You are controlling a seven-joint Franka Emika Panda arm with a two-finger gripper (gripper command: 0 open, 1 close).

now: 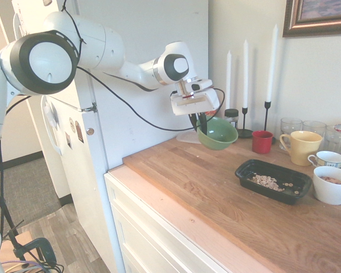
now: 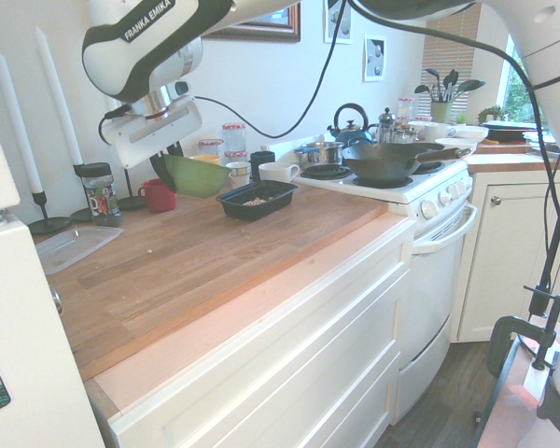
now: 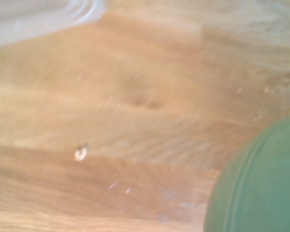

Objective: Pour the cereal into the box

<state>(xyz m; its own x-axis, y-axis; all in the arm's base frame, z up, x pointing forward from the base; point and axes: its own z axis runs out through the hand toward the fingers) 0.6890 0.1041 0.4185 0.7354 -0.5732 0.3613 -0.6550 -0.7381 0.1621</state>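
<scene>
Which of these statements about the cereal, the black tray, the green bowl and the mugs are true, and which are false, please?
1. The end effector grips the green bowl by its rim. True.
2. All the cereal is outside the black plastic tray. False: a loose pile of cereal rings lies in the tray.
3. The green bowl is standing on the wooden countertop. False: it is held above it.
4. The red mug stands on the countertop. True.
5. The white mug beside the tray is empty. False: it has pieces of something tan-brown in it.
</scene>
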